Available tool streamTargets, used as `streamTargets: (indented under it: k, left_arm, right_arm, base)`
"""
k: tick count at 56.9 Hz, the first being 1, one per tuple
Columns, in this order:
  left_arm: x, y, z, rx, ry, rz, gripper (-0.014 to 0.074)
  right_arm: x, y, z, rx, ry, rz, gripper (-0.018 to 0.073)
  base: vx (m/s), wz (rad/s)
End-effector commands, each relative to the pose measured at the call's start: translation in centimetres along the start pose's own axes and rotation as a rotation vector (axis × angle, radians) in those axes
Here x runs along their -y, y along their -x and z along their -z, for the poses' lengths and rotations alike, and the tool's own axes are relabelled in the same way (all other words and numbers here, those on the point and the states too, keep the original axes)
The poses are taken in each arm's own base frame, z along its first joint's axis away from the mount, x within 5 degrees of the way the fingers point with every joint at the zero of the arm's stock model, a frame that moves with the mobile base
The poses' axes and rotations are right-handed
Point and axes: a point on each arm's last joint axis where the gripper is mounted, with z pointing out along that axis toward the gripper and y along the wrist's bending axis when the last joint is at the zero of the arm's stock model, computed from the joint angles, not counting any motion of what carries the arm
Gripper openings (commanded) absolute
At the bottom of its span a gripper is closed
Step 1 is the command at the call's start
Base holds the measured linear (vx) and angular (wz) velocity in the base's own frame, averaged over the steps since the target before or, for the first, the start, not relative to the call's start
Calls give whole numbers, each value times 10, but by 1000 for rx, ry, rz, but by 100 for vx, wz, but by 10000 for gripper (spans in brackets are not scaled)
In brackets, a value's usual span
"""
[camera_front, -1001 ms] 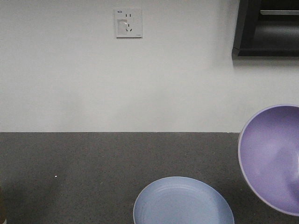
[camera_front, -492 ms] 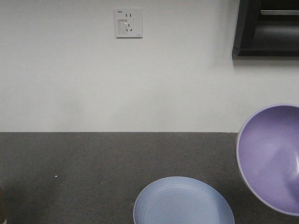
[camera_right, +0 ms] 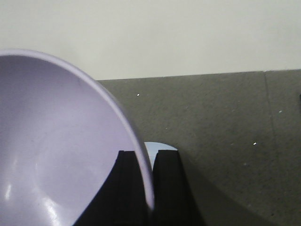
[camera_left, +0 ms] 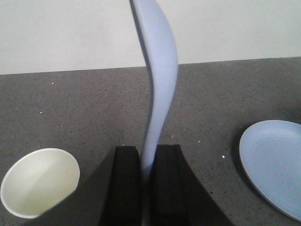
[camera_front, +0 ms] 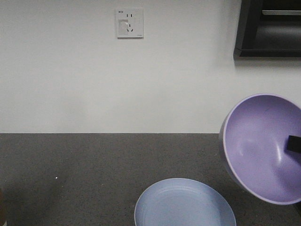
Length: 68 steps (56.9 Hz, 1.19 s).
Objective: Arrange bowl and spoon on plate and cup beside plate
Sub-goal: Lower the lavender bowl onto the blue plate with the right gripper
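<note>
The lavender bowl [camera_front: 258, 148] hangs tilted above the counter at the right, its opening facing the camera. My right gripper [camera_right: 150, 162] is shut on the bowl [camera_right: 56, 150] at its rim, one black finger [camera_front: 295, 143] inside it. The pale blue plate [camera_front: 183, 205] lies on the dark counter, down and to the left of the bowl. My left gripper [camera_left: 146, 157] is shut on the handle of the pale blue spoon [camera_left: 160, 70], which stands upright with its scoop on top. The paper cup [camera_left: 40, 181] stands left of that gripper, and the plate [camera_left: 275, 165] lies at its right.
The dark speckled counter [camera_front: 84, 165] ends at a white wall with a socket [camera_front: 129, 22]. A black cabinet [camera_front: 270, 28] hangs at the upper right.
The bowl has moved left and slightly up in the front view, and a black finger now shows inside it. The plate has not moved.
</note>
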Motion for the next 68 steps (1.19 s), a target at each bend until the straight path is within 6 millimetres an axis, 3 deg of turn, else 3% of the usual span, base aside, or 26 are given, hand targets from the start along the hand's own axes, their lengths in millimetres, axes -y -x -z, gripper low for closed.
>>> streamTargets:
  k: [1,9,15,25,36,51,68]
  left_arm:
    - [2,15,3,108,-11,23,-3]
    - [3,13,-2,72,-31,47,-3]
    - [3,13,-5,62,-34,51,-3]
    - [2,12,-7,57,-34,52,-3]
    - [3,10,-7,32,-37,52,-3]
    - [3,8,-7,4,-42,53,-3]
    - [4,6,-7,-10,-49,59,-3]
  right_arm:
    - [1,16,-14,28,42,-39,-8]
    - [7,24,-51,-99,88,-22,-8]
    - [-1,24,-88,-203,106,50,-8]
    - [-8,9,-155,-403,-10,121,-8]
    - [4,-18,-207,-555,-28,106,-8]
    - [10,-45,-241,-638,32,53,-8]
    - [6,-45,-249,-585,81,21,-8]
  base:
    - [0,0]
    - [0,0]
    - [0,0]
    - [0,0]
    - [0,0]
    - [0,0]
    - [0,0]
